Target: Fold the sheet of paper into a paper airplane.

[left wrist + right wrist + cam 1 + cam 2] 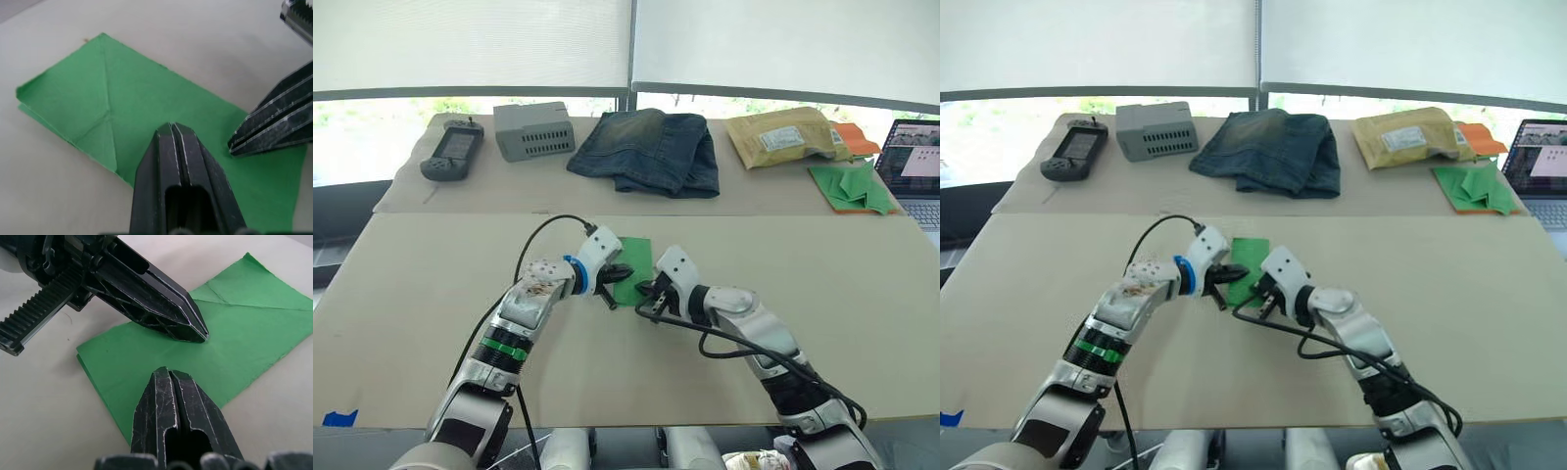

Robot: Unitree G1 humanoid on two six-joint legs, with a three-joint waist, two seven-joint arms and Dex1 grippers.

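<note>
Sheet of paper lies flat on the bench, folded to a doubled strip, diagonal creases at one end. Left end effector and right end effector both have fingers pressed together, tips down on the sheet. Judged feather-light, limp, apt to slide on the smooth top; best pinned flat, lifted by a free edge. Underside layer mostly hidden; head views show little of the sheet behind the wrists.

Jeans, grey box, laptop
</note>
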